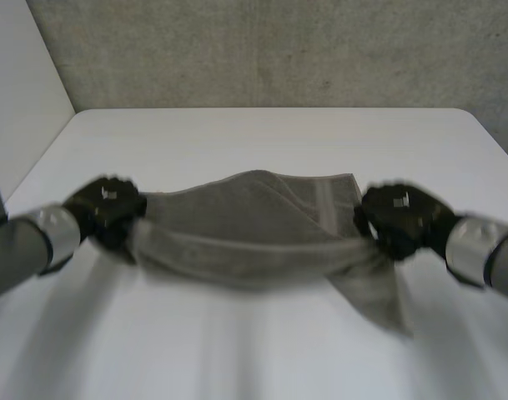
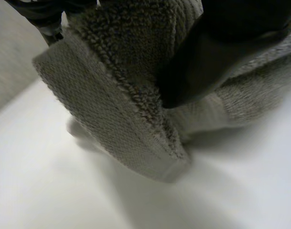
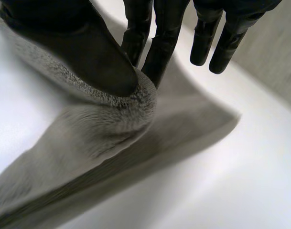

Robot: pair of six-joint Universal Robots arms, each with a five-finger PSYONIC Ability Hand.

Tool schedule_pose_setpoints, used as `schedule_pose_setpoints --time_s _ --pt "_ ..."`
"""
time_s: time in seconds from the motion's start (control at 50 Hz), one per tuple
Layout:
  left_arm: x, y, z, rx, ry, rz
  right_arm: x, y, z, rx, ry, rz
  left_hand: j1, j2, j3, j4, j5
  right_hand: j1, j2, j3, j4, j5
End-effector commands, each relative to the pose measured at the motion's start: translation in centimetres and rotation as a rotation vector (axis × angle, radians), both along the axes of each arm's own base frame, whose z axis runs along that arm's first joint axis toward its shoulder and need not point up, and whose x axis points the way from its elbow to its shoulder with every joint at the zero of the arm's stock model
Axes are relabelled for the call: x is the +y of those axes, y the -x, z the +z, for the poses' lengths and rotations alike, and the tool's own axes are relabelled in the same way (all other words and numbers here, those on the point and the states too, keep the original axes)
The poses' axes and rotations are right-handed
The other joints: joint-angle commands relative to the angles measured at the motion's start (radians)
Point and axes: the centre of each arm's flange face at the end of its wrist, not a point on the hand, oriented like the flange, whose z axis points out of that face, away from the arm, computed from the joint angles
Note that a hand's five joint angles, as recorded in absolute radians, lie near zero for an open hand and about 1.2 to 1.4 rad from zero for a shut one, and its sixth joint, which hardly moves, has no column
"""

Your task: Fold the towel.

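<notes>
A grey towel [image 1: 254, 229] sags between the two hands, just above a white table [image 1: 262, 133]. The left hand [image 1: 110, 207] and right hand [image 1: 399, 218] each pinch one end between thumb and fingers [image 3: 159, 47]. The fold is not yet begun, as both hands are still swinging the towel to spread it.

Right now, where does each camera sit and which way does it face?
Head view: sits between and behind the arms, looks down at the white table; both arms show, the left hand and right hand each holding an end of the grey towel.
Left wrist view: on the left wrist, looking along the palm; its own dark hand grips the towel's hemmed edge.
Right wrist view: on the right wrist; its own thumb and fingers pinch the towel.
Shared: all three show the towel and table.
</notes>
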Motion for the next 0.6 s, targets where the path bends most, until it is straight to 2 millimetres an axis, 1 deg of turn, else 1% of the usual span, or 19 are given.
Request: schedule_pose_setpoints --time_s 0.02,0.04,0.06,0.08,0.1,0.12,0.14,0.16,0.22,0.32,0.34,0.36,0.38,0.42,0.44,0.5,0.54,0.58,0.6 --pt "-6.2 1.7 9.8 0.263 0.296 0.113 -5.0 -3.4 10.3 -0.135 0.373 0.009 0.103 0.075 -0.058 -0.066 0.059 0.064 0.096 -0.053 -0.076 0.047" --pt "-6.2 1.7 9.8 0.264 0.297 0.113 -5.6 -3.5 14.0 -0.212 0.478 -0.018 0.103 0.075 -0.058 -0.066 0.059 0.064 0.096 -0.053 -0.076 0.047" --pt "-6.8 1.7 12.9 0.349 0.38 0.137 -5.6 -3.5 14.0 -0.213 0.479 -0.018 0.103 0.075 -0.058 -0.066 0.059 0.064 0.096 -0.053 -0.076 0.047" --pt "-6.8 1.6 16.0 0.435 0.457 0.151 -5.7 -3.4 17.7 -0.308 0.585 -0.036 0.103 0.075 -0.058 -0.066 0.059 0.064 0.096 -0.053 -0.076 0.047" --pt "-6.8 1.6 16.1 0.436 0.458 0.151 -5.3 -3.2 20.7 -0.412 0.672 -0.037 0.103 0.075 -0.058 -0.066 0.059 0.064 0.096 -0.053 -0.076 0.047" --pt "-6.2 1.3 19.2 0.515 0.53 0.155 -5.3 -3.2 20.8 -0.413 0.673 -0.037 0.103 0.075 -0.058 -0.066 0.059 0.064 0.096 -0.053 -0.076 0.047" --pt "-5.4 1.1 21.3 0.581 0.574 0.15 -4.6 -3.0 22.9 -0.507 0.722 -0.03 0.103 0.075 -0.058 -0.066 0.059 0.064 0.096 -0.053 -0.076 0.047" --pt "-5.4 1.1 21.3 0.582 0.575 0.15 -3.9 -2.7 24.0 -0.576 0.739 -0.013 0.103 0.075 -0.058 -0.066 0.059 0.064 0.096 -0.053 -0.076 0.047" --pt "-4.2 0.7 23.1 0.656 0.606 0.138 -3.5 -2.7 23.7 -0.61 0.696 0.007 0.103 0.075 -0.058 -0.066 0.059 0.064 0.096 -0.053 -0.076 0.047" --pt "-2.9 0.5 19.8 0.643 0.495 0.161 -1.9 -3.0 18.2 -0.528 0.491 0.051 0.103 0.075 -0.058 -0.066 0.059 0.064 0.096 -0.053 -0.076 0.047" --pt "-2.5 0.4 17.8 0.622 0.437 0.172 -1.9 -3.0 18.2 -0.527 0.49 0.051 0.103 0.075 -0.058 -0.066 0.059 0.064 0.096 -0.053 -0.076 0.047" --pt "-2.1 0.4 15.8 0.597 0.384 0.173 -1.5 -2.9 16.4 -0.491 0.431 0.054 0.103 0.075 -0.058 -0.066 0.059 0.064 0.096 -0.053 -0.076 0.047" --pt "-2.1 0.4 15.8 0.597 0.383 0.173 -1.0 -2.9 14.7 -0.455 0.382 0.06 0.103 0.075 -0.058 -0.066 0.059 0.064 0.096 -0.053 -0.076 0.047" --pt "-1.1 0.5 11.5 0.549 0.284 0.158 -0.6 -2.8 13.1 -0.419 0.34 0.058 0.103 0.075 -0.058 -0.066 0.059 0.064 0.096 -0.053 -0.076 0.047" --pt "-1.1 0.5 11.5 0.549 0.283 0.157 -0.6 -2.8 13.1 -0.419 0.339 0.058 0.103 0.075 -0.058 -0.066 0.059 0.064 0.096 -0.053 -0.076 0.047" --pt "0.2 0.1 7.5 0.489 0.229 0.141 0.5 -2.5 9.5 -0.335 0.249 0.052 0.103 0.075 -0.058 -0.066 0.059 0.064 0.096 -0.053 -0.076 0.047" --pt "0.8 -0.5 5.7 0.453 0.22 0.141 2.1 -2.1 5.6 -0.233 0.167 0.064 0.103 0.075 -0.058 -0.066 0.059 0.064 0.096 -0.053 -0.076 0.047" --pt "1.6 -1.6 2.3 0.378 0.228 0.137 3.0 -1.8 3.8 -0.177 0.136 0.076 0.103 0.075 -0.058 -0.066 0.059 0.064 0.096 -0.053 -0.076 0.047" --pt "1.6 -1.6 2.3 0.377 0.228 0.137 3.8 -1.6 2.1 -0.126 0.11 0.092 0.103 0.075 -0.058 -0.066 0.059 0.064 0.096 -0.053 -0.076 0.047"
